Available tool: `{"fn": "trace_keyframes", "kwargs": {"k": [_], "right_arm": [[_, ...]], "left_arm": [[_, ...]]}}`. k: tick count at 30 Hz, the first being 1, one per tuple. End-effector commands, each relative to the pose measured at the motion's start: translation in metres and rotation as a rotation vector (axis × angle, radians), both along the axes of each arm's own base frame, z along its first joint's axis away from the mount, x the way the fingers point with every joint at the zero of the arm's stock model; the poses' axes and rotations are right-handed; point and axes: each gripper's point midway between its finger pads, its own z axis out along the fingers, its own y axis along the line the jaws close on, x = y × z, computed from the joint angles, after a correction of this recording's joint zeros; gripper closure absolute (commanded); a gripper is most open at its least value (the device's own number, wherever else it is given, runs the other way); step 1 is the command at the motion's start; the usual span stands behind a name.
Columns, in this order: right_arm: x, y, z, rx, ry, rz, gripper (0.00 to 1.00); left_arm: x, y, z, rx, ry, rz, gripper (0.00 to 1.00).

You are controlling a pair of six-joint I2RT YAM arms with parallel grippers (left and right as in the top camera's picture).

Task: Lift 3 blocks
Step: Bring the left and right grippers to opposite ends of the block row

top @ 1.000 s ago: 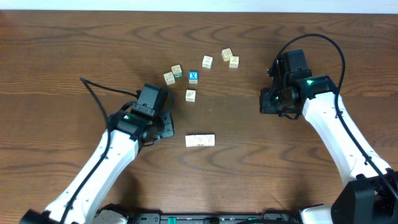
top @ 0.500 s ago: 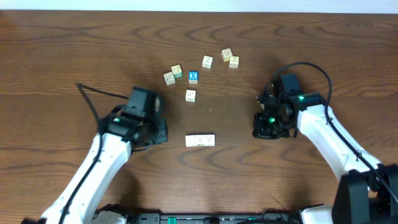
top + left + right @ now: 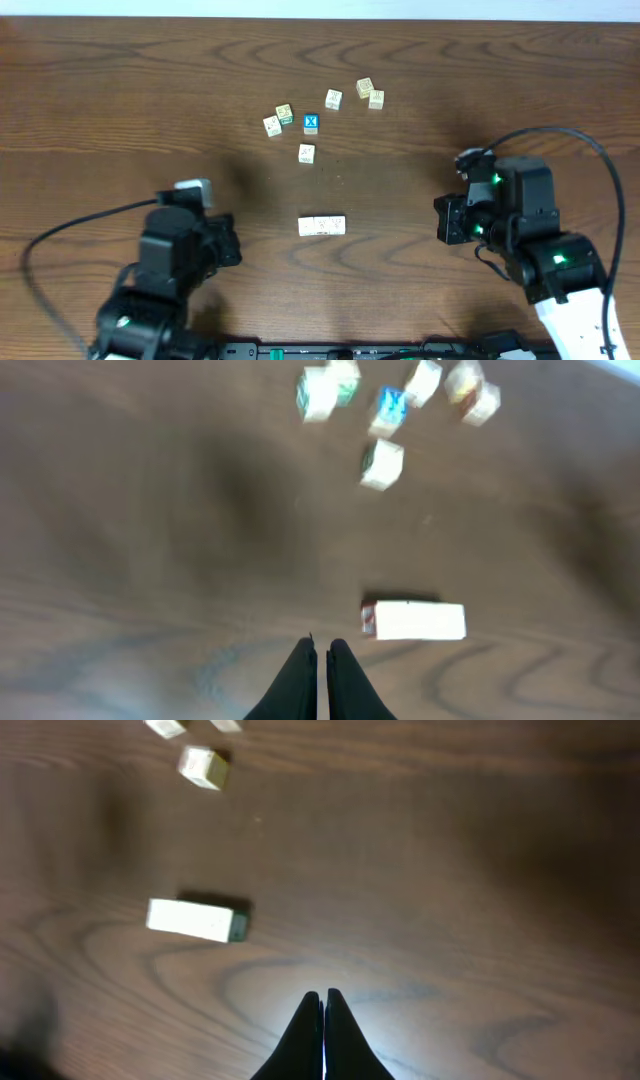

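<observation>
The 3 blocks [image 3: 322, 226] lie pressed together in a short cream-white row on the wooden table, near its middle front. The left wrist view shows the row [image 3: 413, 620] ahead and to the right of my left gripper [image 3: 321, 645], whose black fingers are shut with nothing between them. In the right wrist view the row [image 3: 195, 919] lies ahead and to the left of my right gripper [image 3: 324, 995], also shut and empty. From overhead, the left gripper [image 3: 230, 247] is well left of the row and the right gripper [image 3: 443, 220] well right of it; neither touches it.
Behind the row sit loose cubes: a single cream cube [image 3: 306, 153], a blue cube with a white X [image 3: 311, 124], a pair at the left [image 3: 278, 120] and a few more at the right [image 3: 365, 93]. Cables trail from both arms.
Both arms have drawn back toward the near edge of the table, away from the cubes. The row of blocks and the loose cubes have not moved. Both grippers stayed shut.
</observation>
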Motion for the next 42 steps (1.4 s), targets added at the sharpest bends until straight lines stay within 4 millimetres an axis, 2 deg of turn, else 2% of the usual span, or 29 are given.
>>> {"fn": "trace_keyframes", "kwargs": {"k": [1,6,9,14,18,24,28,36,42], "right_arm": [[-0.006,0.002,-0.048,0.024,0.118,-0.025,0.99],[-0.005,0.028,-0.082,0.132,0.232,0.043,0.99],[0.001,0.038,-0.099,0.131,0.267,0.072,0.99],[0.005,0.059,-0.119,0.143,0.308,0.112,0.99],[0.004,0.074,-0.131,0.141,0.326,0.147,0.99],[0.006,0.099,-0.130,0.194,0.301,0.231,0.99],[0.010,0.101,-0.131,0.201,0.288,0.227,0.99],[0.017,0.104,-0.137,0.221,0.299,0.192,0.99],[0.019,0.108,-0.134,0.244,0.292,0.198,0.99]], "left_arm": [[-0.006,-0.020,-0.048,-0.094,0.112,-0.058,0.93],[-0.002,-0.026,-0.082,-0.090,0.218,-0.070,0.93],[0.002,-0.039,-0.094,-0.117,0.261,-0.140,0.93],[0.014,-0.057,-0.112,-0.182,0.309,-0.191,0.93],[0.016,-0.068,-0.126,-0.226,0.357,-0.227,0.93],[0.012,-0.077,-0.139,-0.242,0.390,-0.305,0.93],[0.013,-0.077,-0.141,-0.237,0.387,-0.316,0.93],[0.022,-0.080,-0.135,-0.232,0.334,-0.336,0.93],[0.024,-0.086,-0.129,-0.243,0.313,-0.394,0.93]]}}
